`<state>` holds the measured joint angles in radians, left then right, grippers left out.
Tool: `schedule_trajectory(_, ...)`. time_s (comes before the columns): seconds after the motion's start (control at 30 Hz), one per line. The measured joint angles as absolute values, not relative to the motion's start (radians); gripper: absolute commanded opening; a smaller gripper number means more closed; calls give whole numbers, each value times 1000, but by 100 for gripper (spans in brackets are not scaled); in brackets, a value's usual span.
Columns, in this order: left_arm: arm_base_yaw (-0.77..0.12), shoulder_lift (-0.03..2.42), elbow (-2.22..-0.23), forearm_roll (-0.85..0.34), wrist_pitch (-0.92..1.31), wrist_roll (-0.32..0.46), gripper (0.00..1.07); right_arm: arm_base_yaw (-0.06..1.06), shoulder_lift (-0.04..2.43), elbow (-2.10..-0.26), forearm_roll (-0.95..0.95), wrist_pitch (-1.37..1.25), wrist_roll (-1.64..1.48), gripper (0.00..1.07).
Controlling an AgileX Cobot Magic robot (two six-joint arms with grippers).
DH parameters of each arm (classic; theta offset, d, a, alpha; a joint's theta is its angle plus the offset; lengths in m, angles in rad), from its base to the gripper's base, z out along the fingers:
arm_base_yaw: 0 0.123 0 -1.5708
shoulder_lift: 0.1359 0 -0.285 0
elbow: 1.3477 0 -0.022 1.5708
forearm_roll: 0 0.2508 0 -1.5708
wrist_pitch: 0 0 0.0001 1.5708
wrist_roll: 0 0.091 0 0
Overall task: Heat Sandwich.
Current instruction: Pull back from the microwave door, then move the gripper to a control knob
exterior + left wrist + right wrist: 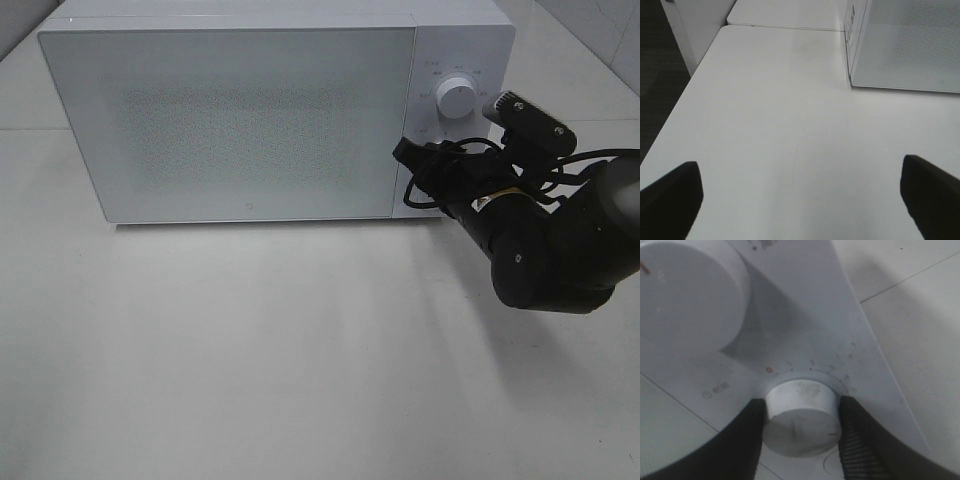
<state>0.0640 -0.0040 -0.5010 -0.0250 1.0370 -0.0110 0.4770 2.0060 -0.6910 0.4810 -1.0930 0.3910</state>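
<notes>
The sandwich is hidden; no view shows it. The white microwave (240, 120) stands at the back of the table with its door closed. My right gripper (412, 175) reaches onto its control panel, below the upper knob (457, 98). In the right wrist view the right gripper (800, 426) is shut on the lower dial knob (800, 415), a black finger (747, 437) pressing each side. The numbered scale arcs above that knob. My left gripper (800, 200) hovers open over bare table, left of the microwave (910, 45), with nothing between its fingers.
The white table (250, 350) stretches in front of the microwave. In the left wrist view the table edge (675, 115) drops off to a dark floor. The right arm (560, 250) lies over the table's right side.
</notes>
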Motion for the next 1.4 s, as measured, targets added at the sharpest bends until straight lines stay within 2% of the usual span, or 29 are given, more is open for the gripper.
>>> schedule_trajectory(0.37, 64, -4, -501, -25, 1037, -11, 100, 477, 2013, -685, 467, -1120, 727, 11)
schedule_trajectory(1.4, 64, -4, -501, -25, 1037, -11, 100, 480, 2015, -681, 486, -1138, 1424, 12)
